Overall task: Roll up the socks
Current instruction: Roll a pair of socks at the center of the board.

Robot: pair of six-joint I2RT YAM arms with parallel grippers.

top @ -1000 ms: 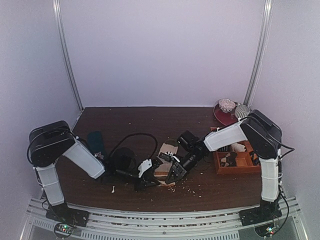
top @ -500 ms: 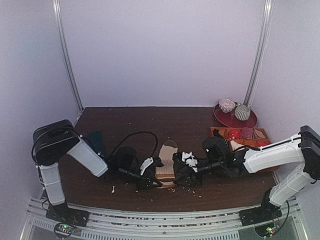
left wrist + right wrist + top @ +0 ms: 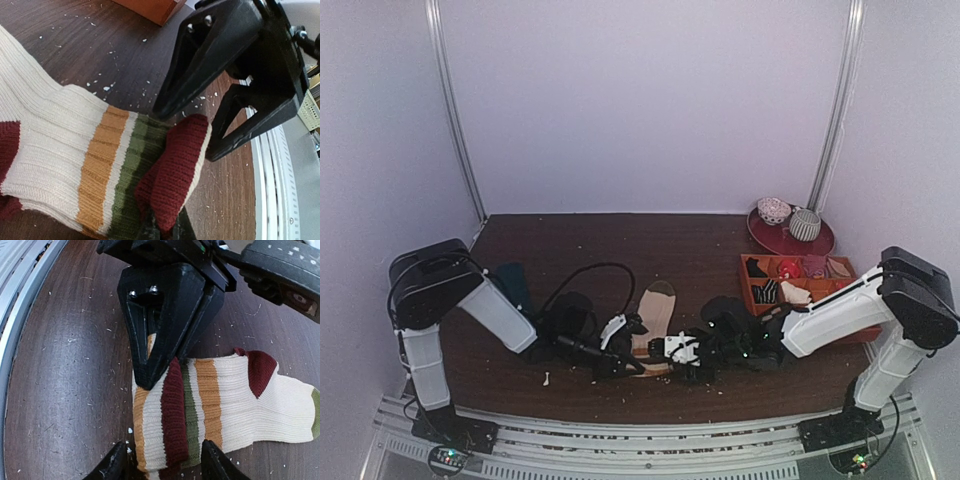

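Observation:
The socks (image 3: 656,303) lie lengthwise on the dark table: cream knit with orange, green and dark-red stripes. My left gripper (image 3: 165,228) is shut on the dark-red cuff, which is folded back over the striped end (image 3: 100,165). In the right wrist view that same gripper (image 3: 160,315) shows as a black wedge pinching the cuff (image 3: 174,410). My right gripper (image 3: 162,464) is open, one finger on each side of the folded end of the socks (image 3: 225,395), with a small gap to the knit. From above, the two grippers meet at the socks' near end (image 3: 650,352).
An orange-brown tray (image 3: 817,300) with sock bundles stands at the right, and behind it a red plate (image 3: 768,237) with two bowls. A dark sock (image 3: 512,283) lies at the left. A black cable (image 3: 588,270) loops over the table. Pale crumbs are scattered near the front rail (image 3: 620,430).
My right arm swung out and down, then slid left toward the socks' near end, and its gripper opened. The left gripper kept its hold on the cuff and barely moved.

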